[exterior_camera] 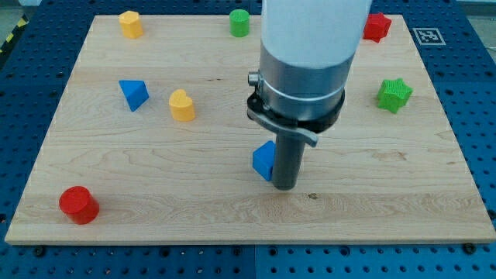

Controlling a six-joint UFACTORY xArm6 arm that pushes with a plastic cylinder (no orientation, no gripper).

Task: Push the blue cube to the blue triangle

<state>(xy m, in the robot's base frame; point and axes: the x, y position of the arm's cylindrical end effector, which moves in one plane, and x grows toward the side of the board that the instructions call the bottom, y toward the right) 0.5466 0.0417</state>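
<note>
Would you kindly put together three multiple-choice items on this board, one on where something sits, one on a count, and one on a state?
1. Where is my tip relative to the blue cube?
A. at its right side, as seen in the view
B. far off at the view's top left
C. beside the red cylinder

2. How many yellow blocks are on the wooden board?
A. one
B. two
C. four

3. What lies between the blue cube and the blue triangle?
A. a green block
B. a red block
C. no block, only bare board

Answers:
1 A: the rod's end stands right against the cube's right face.
2 B: one yellow block at the view's top left, another yellow block right of the triangle.
3 C: the second yellow block sits just above that line.
</note>
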